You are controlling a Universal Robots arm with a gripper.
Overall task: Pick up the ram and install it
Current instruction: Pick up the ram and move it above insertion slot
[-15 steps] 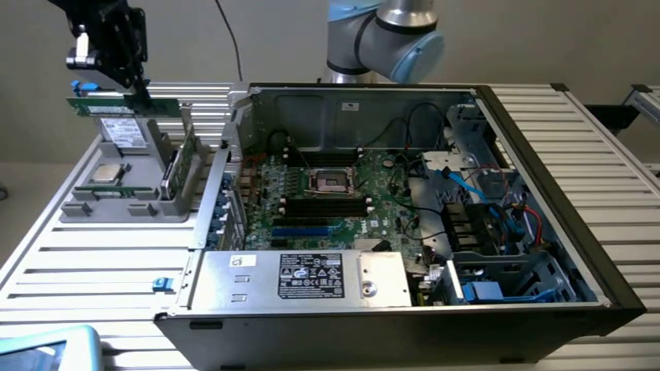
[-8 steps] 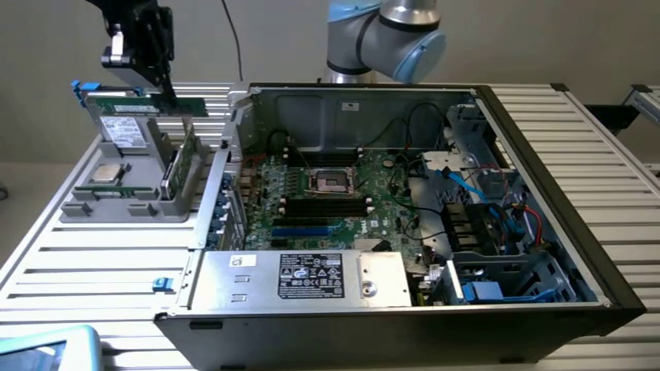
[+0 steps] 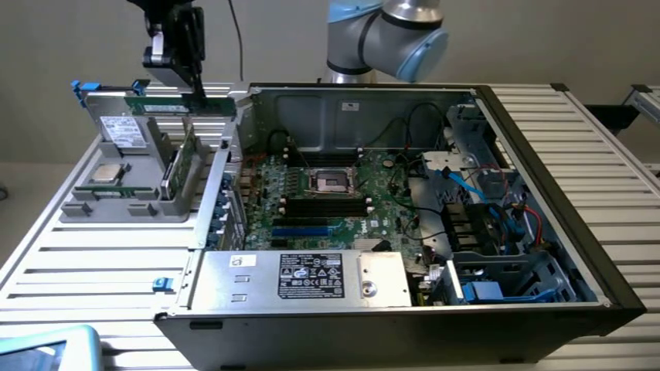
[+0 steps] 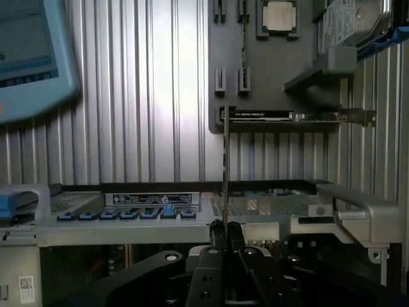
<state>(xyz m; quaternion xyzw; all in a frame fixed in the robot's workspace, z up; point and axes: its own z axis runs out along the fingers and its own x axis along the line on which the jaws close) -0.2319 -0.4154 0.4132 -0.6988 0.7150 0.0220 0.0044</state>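
A: Grip status?
B: Gripper (image 4: 225, 229) jaws are pinched on the ram (image 4: 225, 163), above the parts tray (image 3: 77, 210) at the exterior view's left.
A: Hold it level and line its edge up square with the memory slots (image 3: 326, 205).

Tray (image 3: 103, 213) (processor (image 3: 108, 173) on it) sits beside case (image 3: 361, 340), on table (image 3: 93, 270).

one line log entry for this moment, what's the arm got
gripper shut on ram | ram edge-on between fingers, above grey parts holder | ram outside computer case | install not done
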